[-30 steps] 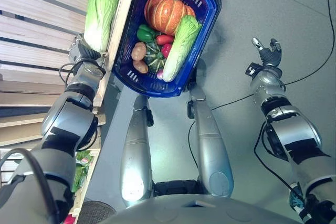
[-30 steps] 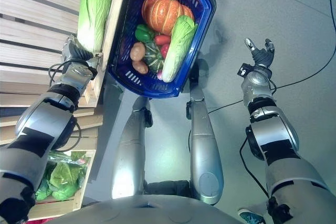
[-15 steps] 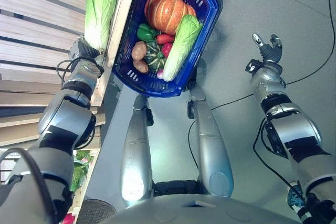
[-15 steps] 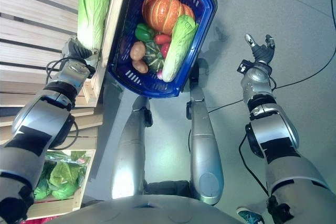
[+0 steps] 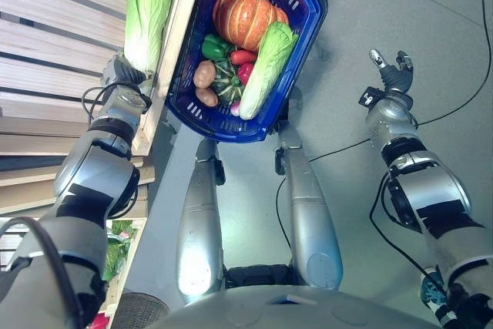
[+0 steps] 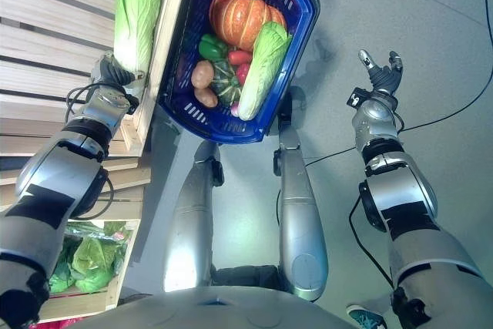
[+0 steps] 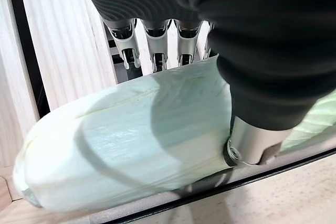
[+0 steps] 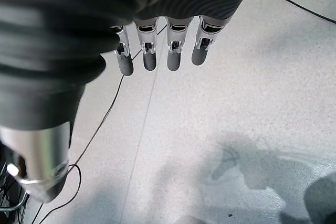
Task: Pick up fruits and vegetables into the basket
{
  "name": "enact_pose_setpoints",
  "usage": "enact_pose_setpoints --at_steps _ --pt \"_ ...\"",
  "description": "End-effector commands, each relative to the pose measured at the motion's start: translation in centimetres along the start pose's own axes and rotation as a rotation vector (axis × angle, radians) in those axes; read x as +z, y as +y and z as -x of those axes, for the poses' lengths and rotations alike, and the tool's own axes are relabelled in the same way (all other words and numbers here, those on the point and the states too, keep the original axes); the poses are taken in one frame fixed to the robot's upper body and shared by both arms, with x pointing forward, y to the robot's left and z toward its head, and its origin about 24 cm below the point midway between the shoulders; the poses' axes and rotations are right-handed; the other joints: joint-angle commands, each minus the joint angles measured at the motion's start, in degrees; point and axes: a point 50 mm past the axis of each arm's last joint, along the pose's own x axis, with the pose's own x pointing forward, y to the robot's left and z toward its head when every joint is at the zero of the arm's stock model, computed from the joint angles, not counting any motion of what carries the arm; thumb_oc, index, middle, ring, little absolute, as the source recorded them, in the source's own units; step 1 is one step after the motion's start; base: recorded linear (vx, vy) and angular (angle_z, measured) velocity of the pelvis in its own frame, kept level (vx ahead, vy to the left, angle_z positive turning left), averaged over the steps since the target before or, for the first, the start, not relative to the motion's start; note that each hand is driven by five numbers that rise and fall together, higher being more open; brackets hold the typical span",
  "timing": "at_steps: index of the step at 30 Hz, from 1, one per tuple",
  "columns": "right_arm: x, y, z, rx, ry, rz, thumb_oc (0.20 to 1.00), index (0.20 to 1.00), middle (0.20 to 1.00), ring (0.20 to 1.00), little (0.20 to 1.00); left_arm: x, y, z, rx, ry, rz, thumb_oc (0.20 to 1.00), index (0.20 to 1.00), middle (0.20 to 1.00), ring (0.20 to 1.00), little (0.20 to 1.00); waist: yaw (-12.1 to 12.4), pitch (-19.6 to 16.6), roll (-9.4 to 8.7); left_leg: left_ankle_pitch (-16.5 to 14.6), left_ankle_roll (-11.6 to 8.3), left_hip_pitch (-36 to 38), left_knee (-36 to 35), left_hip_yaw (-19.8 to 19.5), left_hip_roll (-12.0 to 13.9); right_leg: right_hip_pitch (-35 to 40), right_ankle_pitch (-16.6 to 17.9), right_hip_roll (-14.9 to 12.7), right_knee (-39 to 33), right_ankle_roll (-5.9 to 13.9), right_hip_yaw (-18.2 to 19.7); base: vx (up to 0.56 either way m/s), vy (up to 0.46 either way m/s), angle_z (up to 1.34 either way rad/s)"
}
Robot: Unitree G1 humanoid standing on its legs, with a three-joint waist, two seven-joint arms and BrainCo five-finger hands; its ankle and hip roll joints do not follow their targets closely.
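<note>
The left robot hand [image 5: 123, 76] grips the white stem end of a cabbage [image 5: 148, 21], fingers [image 7: 152, 43] curled over its far side and thumb over its near side. The cabbage lies on the slatted wooden shelf [image 5: 54, 28], leafy end pointing away, just beside the blue basket [image 5: 304, 13]. Compared with a second ago, it and the hand have barely moved.

The basket holds a pumpkin [image 5: 245, 18], a second cabbage [image 5: 266, 67], a green pepper [image 5: 214, 48], a potato [image 5: 204, 75] and a small striped squash [image 5: 228, 81].

The right robot hand [image 5: 393, 75] hangs over bare floor [image 5: 400, 5], fingers loosely spread and empty, barely shifted. No writing is readable.
</note>
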Motion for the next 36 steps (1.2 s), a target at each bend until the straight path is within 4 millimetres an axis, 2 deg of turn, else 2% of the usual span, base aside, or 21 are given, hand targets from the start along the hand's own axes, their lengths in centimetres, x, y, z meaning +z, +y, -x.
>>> enact_pose_setpoints --at_steps 1,8,14,21,25,33,36 --pt "-1.0 -0.5 0.4 -0.018 0.004 -0.01 1.0 1.0 1.0 1.0 1.0 -3.0 -1.4 0.6 -0.057 0.107 0.086 0.2 0.2 0.2 0.2 0.2 -0.3 -1.93 0.44 -0.85 0.96 -1.77 -1.23 1.63 -2.79 1.76 -5.27 2.45 1.23 2.15 -3.29 0.0 0.0 0.0" --pt "-1.7 -0.7 0.7 0.027 -0.013 -0.022 1.0 1.0 1.0 1.0 1.0 -3.0 -1.3 0.8 -0.009 0.031 0.309 0.2 0.2 0.2 0.2 0.2 0.09 -1.93 0.55 -1.11 1.14 1.35 -1.87 1.18 -3.2 4.74 -5.6 2.65 1.0 2.11 -3.32 0.0 0.0 0.0" --pt "-1.5 0.3 1.3 0.198 -0.052 -0.046 1.0 1.0 1.0 1.0 1.0 -3.0 -0.2 0.9 0.063 -0.073 0.407 0.2 0.2 0.2 0.2 0.2 0.63 -1.93 0.18 -1.09 0.72 4.15 -1.27 1.03 -3.43 8.22 -5.7 2.49 1.04 1.82 -3.97 -0.02 -0.023 0.02" --pt "-1.0 3.0 4.0 0.373 -0.165 -0.076 1.0 1.0 1.0 1.0 1.0 -0.5 -0.6 2.6 0.143 -0.29 0.437 0.2 0.2 0.2 0.2 0.2 1.32 -1.93 -0.01 -1.1 1.05 5.18 -1.82 0.29 -3.49 9.52 -5.95 2.88 0.84 1.41 -3.79 -0.02 -0.044 0.02" --pt "0.5 4.4 5.4 0.489 -0.241 -0.103 1.0 1.0 1.0 1.0 1.0 1.0 -0.8 3.9 0.182 -0.418 0.432 0.2 0.2 0.2 0.2 0.2 1.51 -1.93 0.19 -1.16 1.2 5.55 -2.39 -0.03 -3.7 9.88 -6.08 2.8 0.44 1.37 -4.06 -0.01 -0.008 0.04" --pt "2.1 5.3 7.6 0.652 -0.329 -0.147 1.0 1.0 1.0 1.0 1.0 2.9 -0.5 5.6 0.205 -0.621 0.371 0.2 0.2 0.2 0.2 0.2 1.48 -1.93 0.36 -1.2 1.22 6.16 -2.63 0.21 -3.8 10.62 -6.31 2.37 0.39 1.54 -4.53 0.0 0.0 0.0" --pt "2.8 5.9 8.7 0.74 -0.36 -0.155 1.0 1.0 1.0 1.0 1.0 4.2 0.0 6.4 0.214 -0.725 0.34 0.2 0.2 0.2 0.2 0.2 1.55 -1.93 0.38 -0.97 1.26 6.32 -2.98 0.42 -3.75 10.77 -6.11 2.07 0.13 1.68 -4.81 0.0 0.0 0.0"
